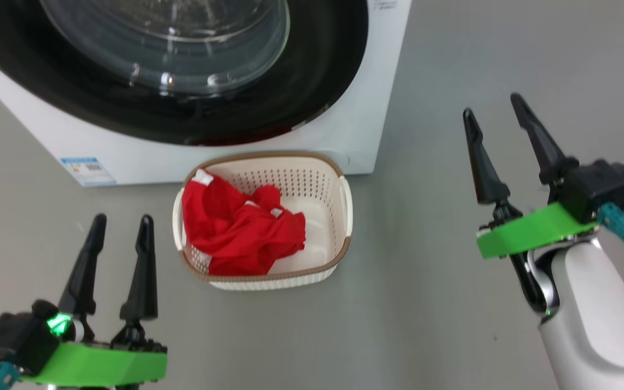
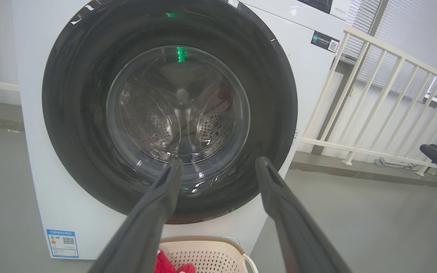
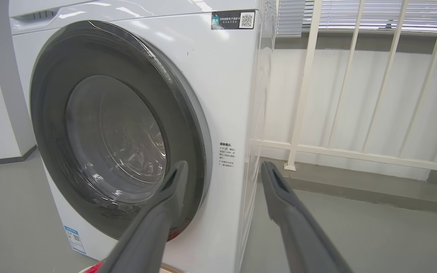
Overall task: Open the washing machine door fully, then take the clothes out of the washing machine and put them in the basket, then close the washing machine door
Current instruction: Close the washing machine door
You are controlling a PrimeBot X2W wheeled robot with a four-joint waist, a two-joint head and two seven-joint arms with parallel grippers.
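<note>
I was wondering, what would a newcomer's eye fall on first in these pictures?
First, the bright red clothes heaped in the cream basket on the floor, just before the washing machine. Then the glossy black washing machine door, shut, with its bulging glass window. The left end effector and right end effector stand open and empty either side of the basket.

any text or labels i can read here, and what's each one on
Nothing reads clearly.
Dark QR sticker, washing machine top corner: print too small.
Blue label, lower front: too small.
Side sticker: Chinese lines, blurred.
</note>
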